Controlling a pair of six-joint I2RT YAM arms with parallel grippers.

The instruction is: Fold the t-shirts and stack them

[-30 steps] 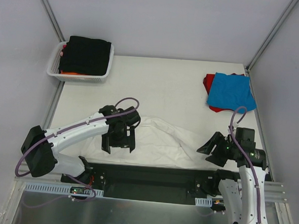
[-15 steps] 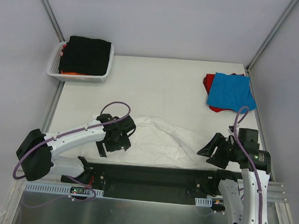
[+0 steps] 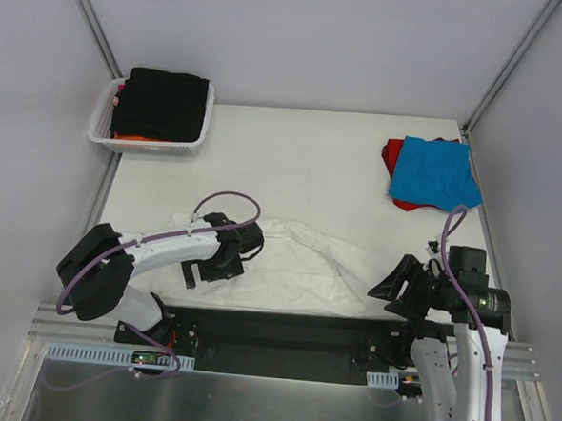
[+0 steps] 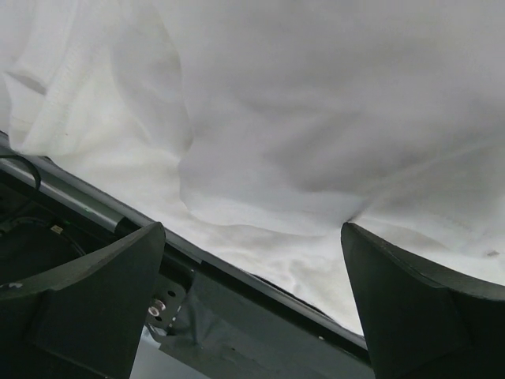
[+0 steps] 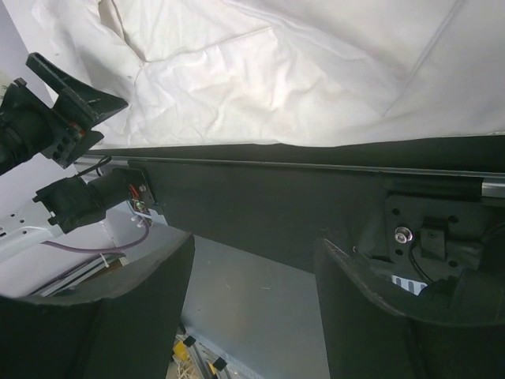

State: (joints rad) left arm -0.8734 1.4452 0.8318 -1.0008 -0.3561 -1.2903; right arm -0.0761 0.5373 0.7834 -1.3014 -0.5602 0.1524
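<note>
White t-shirt (image 3: pixel 297 264): large, plain, unfolded and rumpled. Lies on the worktop (image 3: pixel 303 164) at 6 o'clock, along the near edge. Long axis runs 9 to 3 o'clock; near border meets the dark rail in front of the arm bases. Creased into ridges across the middle. Cannot tell which end carries the collar.

Blue t-shirt (image 3: pixel 434 172): folded flat to a nearly square pad, at 2 o'clock on the worktop, close to the right edge. Sits slightly skewed, near corners swung toward 5 o'clock. Rests on the red t-shirt (image 3: pixel 390 155), also folded, showing only as a strip along the 9 o'clock side and a sliver at the near edge.

Black t-shirt (image 3: pixel 163 103): folded, at 10 o'clock, on top inside the white lattice basket (image 3: pixel 100 123). Long side runs 9 to 3 o'clock, matching the basket. Covers an orange t-shirt (image 3: pixel 137 138), visible only as a thin band at the near wall.

Left gripper (image 4: pixel 251 237): poised low over the 9 o'clock part of the white t-shirt. Jaws spread wide, with cloth in the gap below them and nothing pinched.

Right gripper (image 5: pixel 254 253): at 4 o'clock, just off the 3 o'clock end of the white t-shirt, above the dark rail. Jaws apart and holding nothing.
</note>
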